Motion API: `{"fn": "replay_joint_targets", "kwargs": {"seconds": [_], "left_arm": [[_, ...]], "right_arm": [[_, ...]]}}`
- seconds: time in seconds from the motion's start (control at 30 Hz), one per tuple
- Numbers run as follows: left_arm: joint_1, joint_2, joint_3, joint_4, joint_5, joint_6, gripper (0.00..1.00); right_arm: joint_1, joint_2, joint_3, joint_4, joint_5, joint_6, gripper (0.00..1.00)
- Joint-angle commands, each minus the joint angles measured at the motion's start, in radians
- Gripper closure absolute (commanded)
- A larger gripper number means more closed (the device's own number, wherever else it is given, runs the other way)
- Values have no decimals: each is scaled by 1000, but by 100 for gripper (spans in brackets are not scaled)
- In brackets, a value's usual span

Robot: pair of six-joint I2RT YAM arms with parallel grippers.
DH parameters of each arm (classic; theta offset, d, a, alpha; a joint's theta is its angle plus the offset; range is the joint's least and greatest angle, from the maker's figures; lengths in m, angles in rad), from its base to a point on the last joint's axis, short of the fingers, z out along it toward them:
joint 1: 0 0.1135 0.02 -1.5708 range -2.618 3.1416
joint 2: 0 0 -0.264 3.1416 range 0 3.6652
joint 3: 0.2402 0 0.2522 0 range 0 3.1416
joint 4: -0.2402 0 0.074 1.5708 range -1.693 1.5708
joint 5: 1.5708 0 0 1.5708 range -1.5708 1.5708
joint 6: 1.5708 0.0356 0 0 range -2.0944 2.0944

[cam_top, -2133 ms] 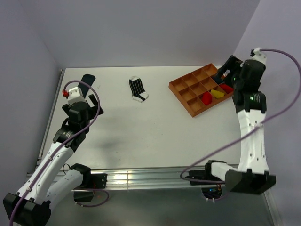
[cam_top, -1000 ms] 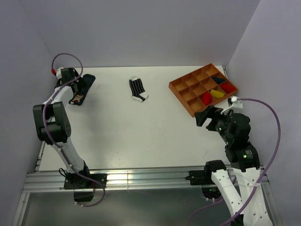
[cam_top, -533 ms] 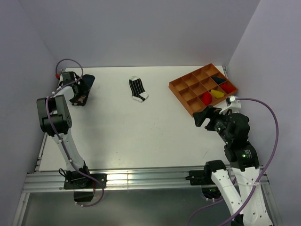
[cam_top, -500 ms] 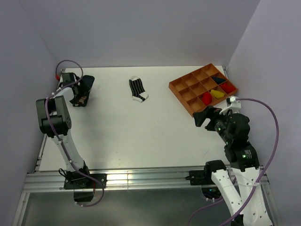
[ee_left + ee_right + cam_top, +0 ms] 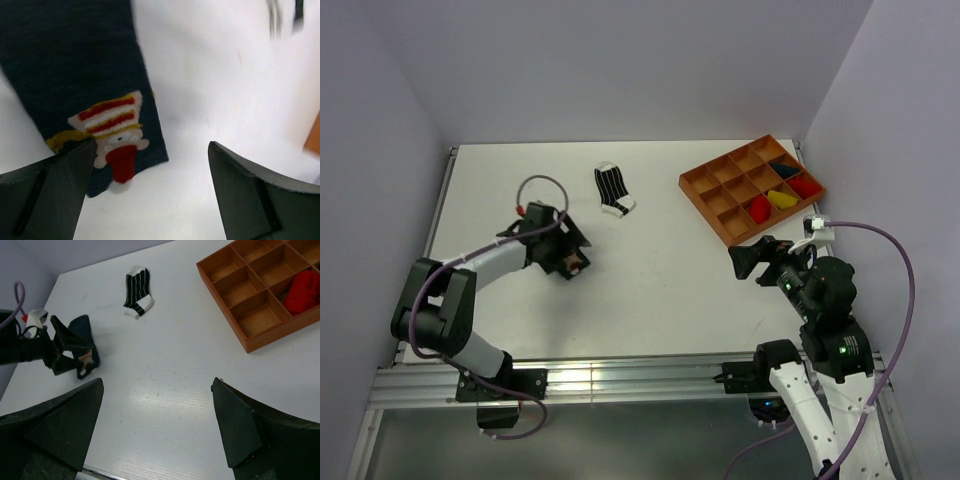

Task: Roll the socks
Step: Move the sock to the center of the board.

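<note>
R tool (image 5: 750,258) nearest, hovering over worktop (image 5: 650,290) at ~4 o'clock from ctr. Jaws spread wide, nothing between them. Its wrist cam shows both fingers (image 5: 60,430) low in view, bare worktop between.

L tool (image 5: 565,257) next out, ~9 o'clock from ctr, low over the navy sock (image 5: 572,262). Jaws wide apart, not clamped on anything. Wrist cam: sock (image 5: 85,65) lies flat on worktop, cartoon figure w/ red-white striped hat (image 5: 112,135) near its end. L finger (image 5: 45,200) overlaps the sock edge, other finger over bare worktop at 3 o'clock. Contact w/ fabric: can't tell.

Striped sock (image 5: 613,190) farther back, ~11 o'clock from ctr, flat, unrolled, white toe on the near end. Well apart from both tools; it sits at ~1 o'clock from the navy sock.

Wooden compartment tray (image 5: 705,210) far right, ~2 o'clock, set at an angle. Red sock bundle (image 5: 758,207) in a near-row cell, yellow bundle (image 5: 781,199) in the cell just beside it at 2 o'clock. R wrist cam catches the red one (image 5: 302,290) too; cells to its 9 o'clock show bare wood.
</note>
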Motion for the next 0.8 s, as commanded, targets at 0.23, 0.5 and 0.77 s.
{"fn": "replay_joint_targets", "kwargs": {"seconds": [0.23,0.5,0.77], "left_arm": [[-405,-105,193,-224,-347,101,2],[-405,-7,189,-185,-414,211,5],[-419,77,152,-60,-205,134,6]], "right_arm": [[13,4,-38,78,-90,11,5],[13,63,-62,93,-176,23,9],[13,93,-85,108,-185,37,9]]}}
